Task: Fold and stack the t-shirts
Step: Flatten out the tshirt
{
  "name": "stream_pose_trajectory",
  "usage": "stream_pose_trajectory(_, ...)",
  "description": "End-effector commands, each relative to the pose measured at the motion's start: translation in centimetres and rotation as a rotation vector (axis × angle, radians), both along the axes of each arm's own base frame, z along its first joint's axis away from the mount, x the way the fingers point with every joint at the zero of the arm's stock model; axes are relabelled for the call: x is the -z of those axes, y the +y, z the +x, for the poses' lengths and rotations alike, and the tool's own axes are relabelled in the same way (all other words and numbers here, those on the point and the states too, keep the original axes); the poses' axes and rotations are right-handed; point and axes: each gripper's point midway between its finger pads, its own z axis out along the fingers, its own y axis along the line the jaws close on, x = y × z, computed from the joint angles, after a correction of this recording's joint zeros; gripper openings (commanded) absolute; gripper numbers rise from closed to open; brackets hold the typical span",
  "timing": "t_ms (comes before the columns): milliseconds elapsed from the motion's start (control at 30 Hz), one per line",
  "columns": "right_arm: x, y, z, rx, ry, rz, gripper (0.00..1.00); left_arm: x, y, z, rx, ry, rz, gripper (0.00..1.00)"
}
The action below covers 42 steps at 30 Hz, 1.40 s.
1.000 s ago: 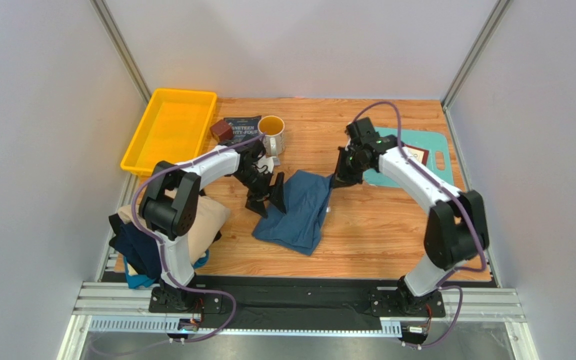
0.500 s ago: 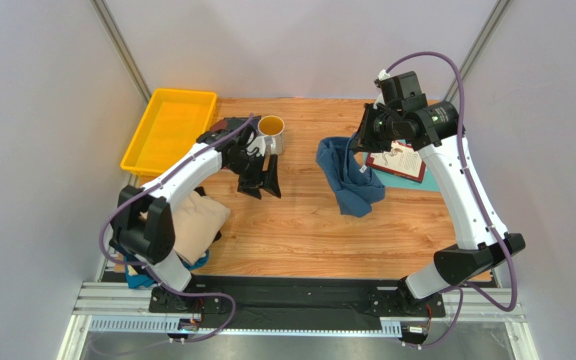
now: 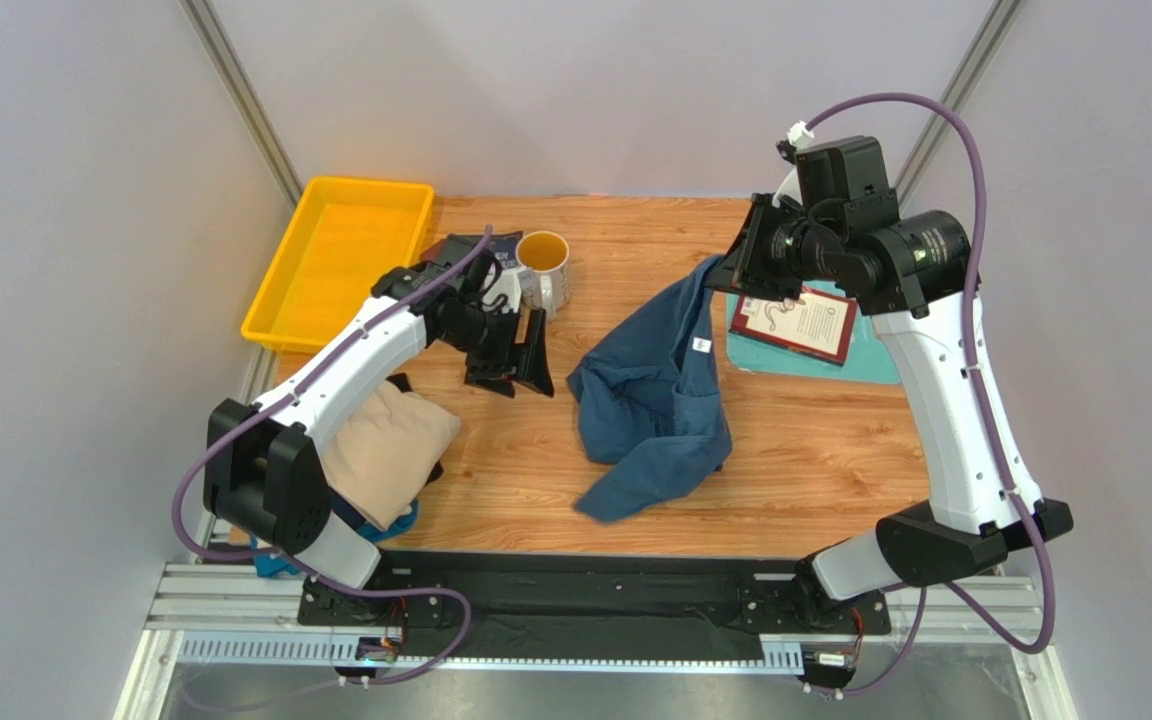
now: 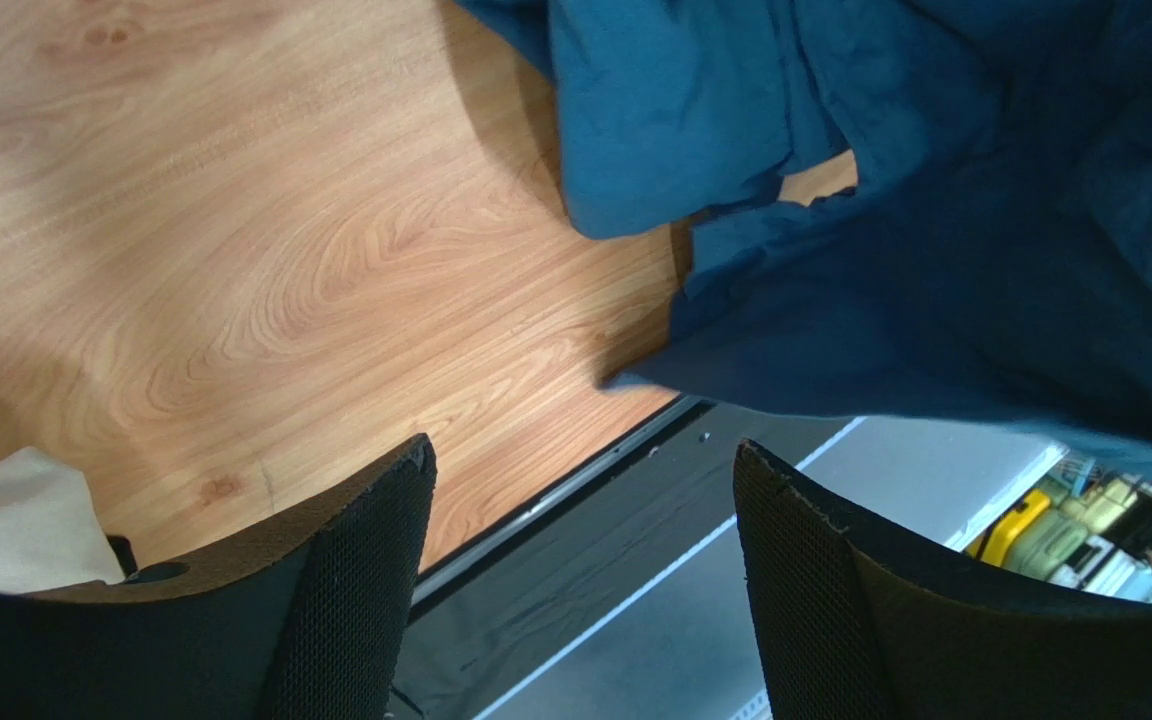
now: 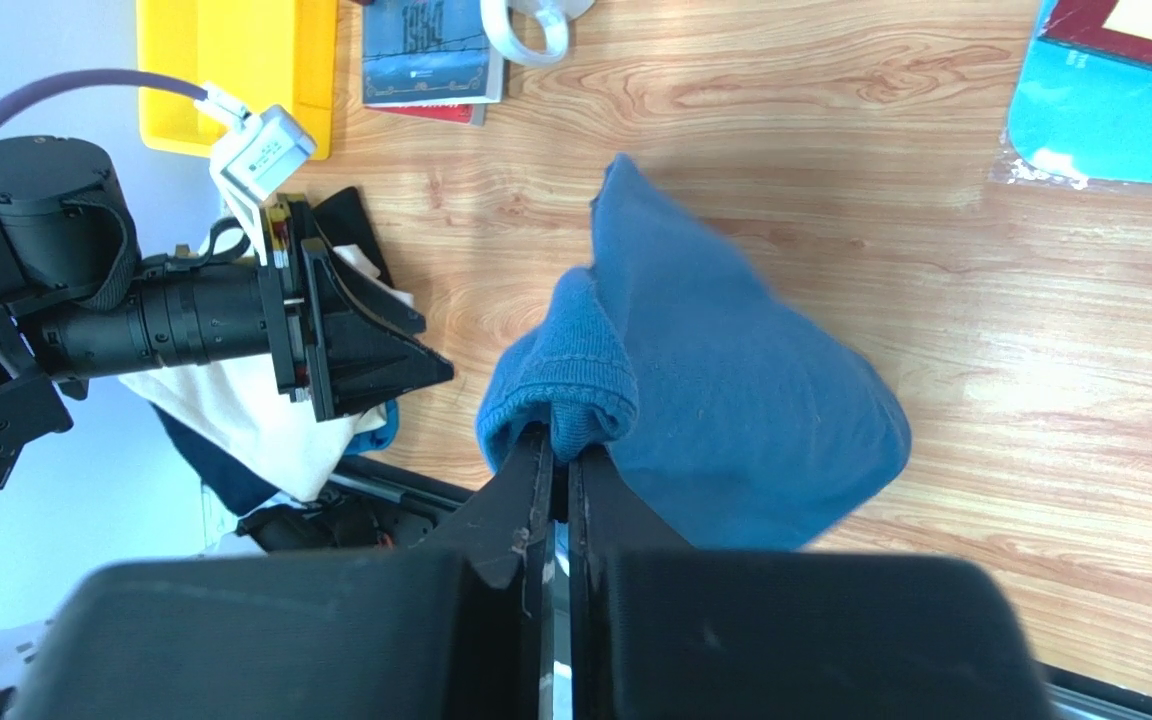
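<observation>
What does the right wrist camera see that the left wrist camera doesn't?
Only the right wrist view: the yellow tray, the book, the teal board, and the right tool shut on the blue t-shirt at a ribbed edge. Only the left wrist view: small colourful things past the table, too small to name. Both: the blue t-shirt, the table and the left tool, which is open.

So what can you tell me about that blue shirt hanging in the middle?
The teal-blue t-shirt looks like soft knitted cotton, with a small white label. It hangs crumpled and unfolded from the right tool, whose shut tips pinch a ribbed edge. Whether its lower end touches the wooden table is unclear.
</observation>
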Motion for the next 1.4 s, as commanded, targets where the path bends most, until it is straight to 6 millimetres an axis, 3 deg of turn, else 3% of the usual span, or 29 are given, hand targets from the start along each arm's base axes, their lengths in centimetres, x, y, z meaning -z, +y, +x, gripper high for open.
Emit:
stream_pose_trajectory(0,4.1,-3.1,-5.7,0.006,0.244,-0.146,0.0,1.5,0.1,-0.2,0.01,0.03,0.002,0.78)
stream_pose_trajectory(267,2.3,-4.6,-5.9,0.057,0.14,-0.154,0.0,3.2,-1.0,0.8,0.017,0.055,0.007,0.78)
stream_pose_trajectory(367,2.9,-4.8,-6.3,0.063,0.141,-0.156,0.0,4.5,-2.2,1.8,0.023,0.044,0.068,0.78)
stream_pose_trajectory(400,4.3,-4.8,-6.5,0.064,0.18,-0.166,0.0,4.2,-3.1,2.4,0.028,0.033,0.057,0.78)
stream_pose_trajectory(533,5.7,-4.2,-6.5,0.055,0.2,-0.134,0.0,6.6,-6.0,2.9,0.058,0.087,0.063,0.78)
stream_pose_trajectory(933,9.2,-4.7,-6.9,0.059,0.25,-0.156,0.0,10.4,-7.6,1.3,0.086,0.203,0.059,0.76)
stream_pose_trajectory(1133,10.7,-5.1,-6.8,0.052,0.276,-0.184,0.0,11.1,-9.4,0.8,0.132,0.218,0.041,0.76)
stream_pose_trajectory(1200,10.9,-5.2,-6.6,0.052,0.275,-0.188,0.0,11.5,-9.6,0.4,0.14,0.235,0.043,0.68)
stream_pose_trajectory(1333,11.3,-5.4,-6.1,0.062,0.277,-0.191,0.0,11.5,-9.8,0.3,0.154,0.238,0.039,0.22)
stream_pose_trajectory(1367,11.5,-5.5,-6.0,0.063,0.278,-0.192,0.0,11.4,-9.8,0.4,0.157,0.236,0.033,0.16)
